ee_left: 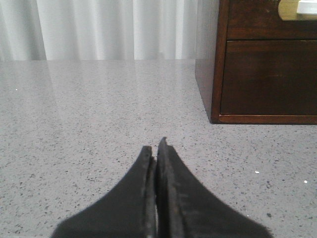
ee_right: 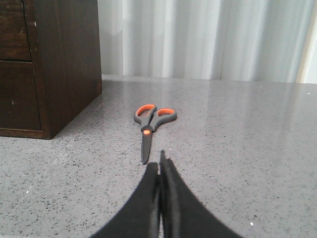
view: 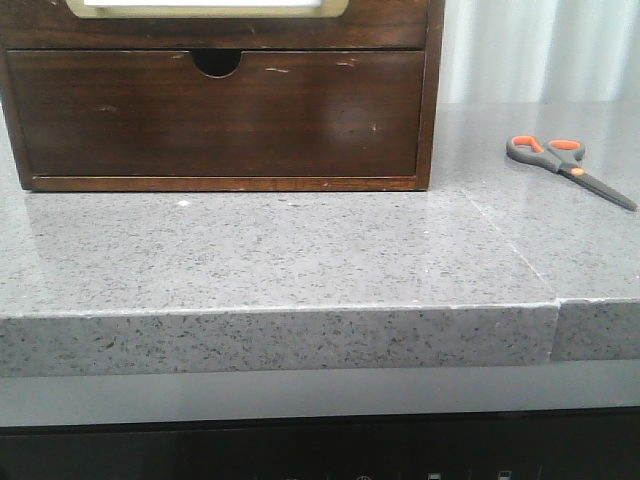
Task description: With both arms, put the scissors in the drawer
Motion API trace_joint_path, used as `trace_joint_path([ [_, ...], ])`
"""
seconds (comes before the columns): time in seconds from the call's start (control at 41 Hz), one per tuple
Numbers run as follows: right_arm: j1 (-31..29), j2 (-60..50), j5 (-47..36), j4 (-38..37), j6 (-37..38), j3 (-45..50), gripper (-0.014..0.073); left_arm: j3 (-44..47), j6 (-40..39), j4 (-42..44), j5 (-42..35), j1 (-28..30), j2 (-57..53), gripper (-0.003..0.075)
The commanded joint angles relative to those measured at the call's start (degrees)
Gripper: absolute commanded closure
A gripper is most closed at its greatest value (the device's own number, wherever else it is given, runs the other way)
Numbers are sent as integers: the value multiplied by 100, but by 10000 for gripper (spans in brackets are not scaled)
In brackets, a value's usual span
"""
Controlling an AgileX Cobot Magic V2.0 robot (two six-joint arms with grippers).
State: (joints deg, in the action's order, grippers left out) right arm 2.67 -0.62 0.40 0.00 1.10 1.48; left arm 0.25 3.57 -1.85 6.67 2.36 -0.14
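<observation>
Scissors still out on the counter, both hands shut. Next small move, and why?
Probably open the right hand: the scissors lie flat just ahead of its shut fingertips, untouched. The left hand is also shut, off to the side of the drawer.

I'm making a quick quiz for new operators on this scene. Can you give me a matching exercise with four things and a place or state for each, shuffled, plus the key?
Things:
1. scissors
2. drawer with the white panel
3. plain drawer with the semicircular notch
4. left gripper

Places or states:
A. pushed in, lower of the two in the cabinet
B. lying flat on the grey countertop, right of the cabinet, blades shut
C. fingers pressed together, holding nothing
D. at the top edge of the front view, above the notched one

Pairs: 1-B, 2-D, 3-A, 4-C
</observation>
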Motion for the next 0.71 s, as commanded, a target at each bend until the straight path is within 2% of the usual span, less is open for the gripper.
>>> trace_joint_path([
  [0.0, -45, -95, -505, -64, 12, 7, 661, 139, -20, -42, -523, 15, -100, 741],
  [0.098, -45, -95, -620, -64, 12, 0, 661, 139, -20, -42, -575, 15, -100, 741],
  [0.244, -45, -95, -603, -64, 12, -283, 661, 69, -20, -58, -1383, 15, -100, 741],
  [0.317, -45, -90, -441, -64, 12, -593, 661, -149, -20, -254, -1488, -8, -100, 741],
  [0.488, -45, 41, 310, -98, 12, -1596, 661, -1099, -20, -312, -823, -8, -46, 741],
  [0.683, -45, 736, 1098, -171, 12, -2868, 661, -2492, -20, -312, 77, -8, 390, 741],
])
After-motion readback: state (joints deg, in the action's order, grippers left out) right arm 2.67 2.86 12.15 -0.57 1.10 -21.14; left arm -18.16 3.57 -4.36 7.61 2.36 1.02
